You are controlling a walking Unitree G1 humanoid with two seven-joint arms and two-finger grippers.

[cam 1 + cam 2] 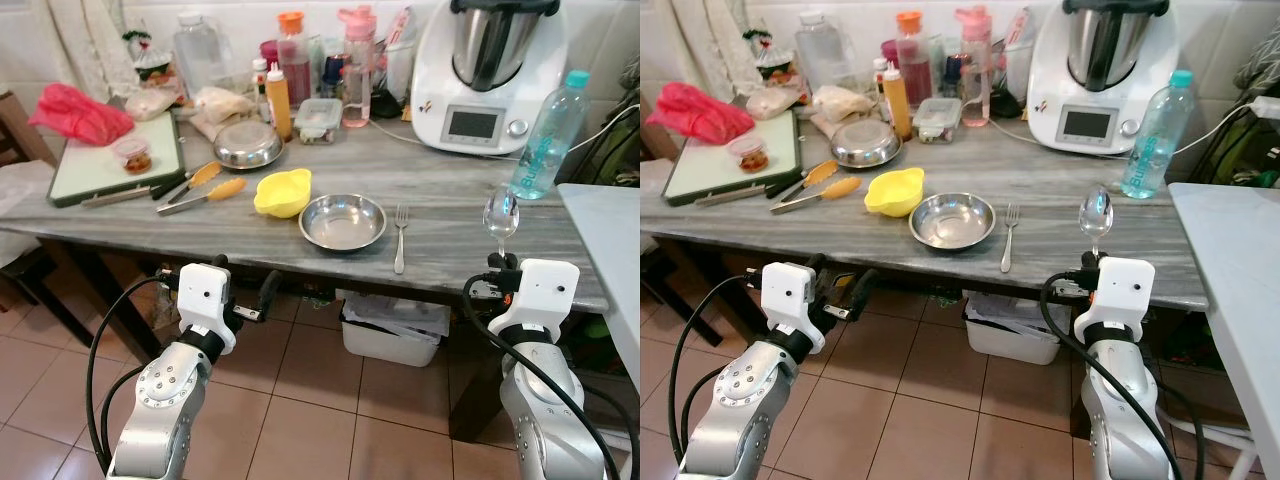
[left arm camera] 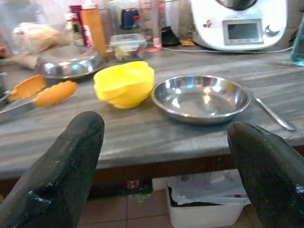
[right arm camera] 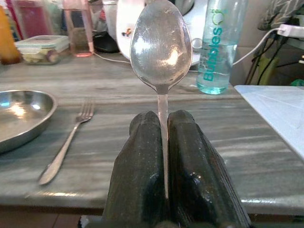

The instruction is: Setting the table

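A steel plate [image 1: 343,221] lies near the front edge of the grey wooden table [image 1: 450,190], with a fork [image 1: 400,238] just to its right. My right gripper [image 3: 164,123] is shut on a spoon [image 1: 500,213], holding it upright by the handle above the table's front edge, right of the fork. The spoon's bowl [image 3: 160,45] points up. My left gripper [image 2: 166,142] is open and empty, just above the table's front edge, facing the plate [image 2: 202,99] and a yellow bowl [image 2: 125,84].
Orange-tipped tongs [image 1: 200,190], a second steel dish [image 1: 247,144], a cutting board [image 1: 115,160], bottles and jars stand at the back. A white kitchen machine [image 1: 485,70] and a water bottle [image 1: 548,135] are at the right. A white bin [image 1: 392,330] sits under the table.
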